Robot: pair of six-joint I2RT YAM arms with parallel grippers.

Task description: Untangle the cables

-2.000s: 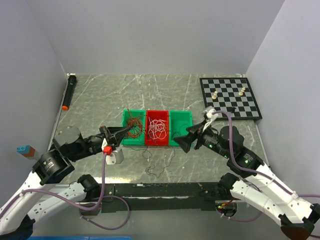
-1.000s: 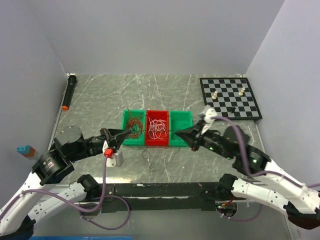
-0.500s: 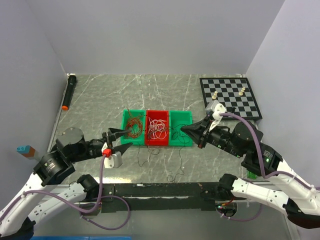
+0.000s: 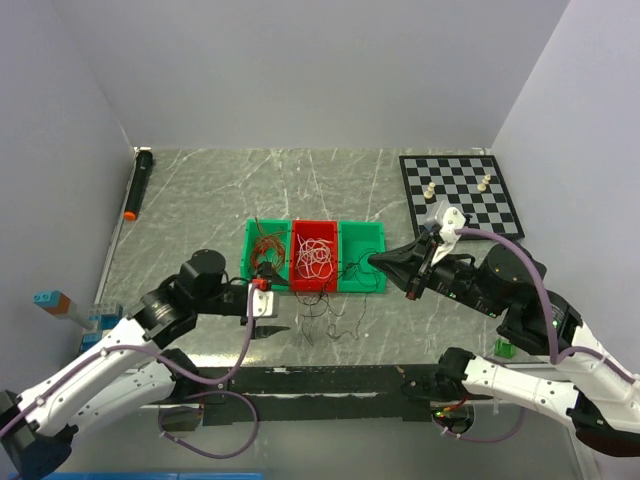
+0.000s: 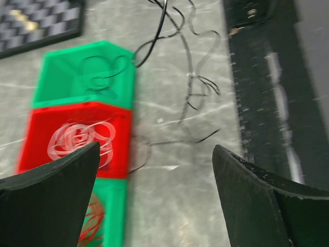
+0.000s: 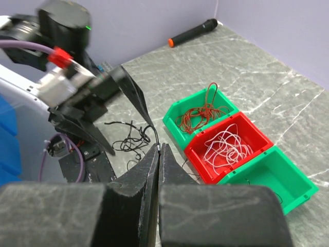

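The cables are sorted by colour. A red-brown bundle [image 4: 266, 250] [image 6: 203, 110] lies in the left green bin [image 4: 251, 272]. A white bundle [image 4: 316, 256] [image 6: 226, 145] lies in the red bin [image 4: 298, 283] [image 5: 36, 121]. Black cables [image 4: 328, 312] [image 5: 190, 72] sprawl on the table in front of the bins, and a loop reaches into the right green bin [image 4: 375, 240] [image 5: 56, 67]. My right gripper [image 4: 372, 262] [image 6: 159, 147] is shut on a black strand [image 6: 134, 138] above that bin's front edge. My left gripper [image 4: 268, 300] [image 5: 157, 154] hangs open and holds nothing in front of the left bin.
A chessboard [image 4: 460, 195] with several pieces lies at the back right. A black microphone [image 4: 138, 185] [image 6: 193, 32] rests along the left wall. The black rail [image 4: 320, 380] [image 5: 267, 77] of the arm bases runs along the near edge.
My left gripper has opened and swung away from the red-brown bundle to in front of the bins. My right gripper has closed on the black strand and has shifted slightly right.
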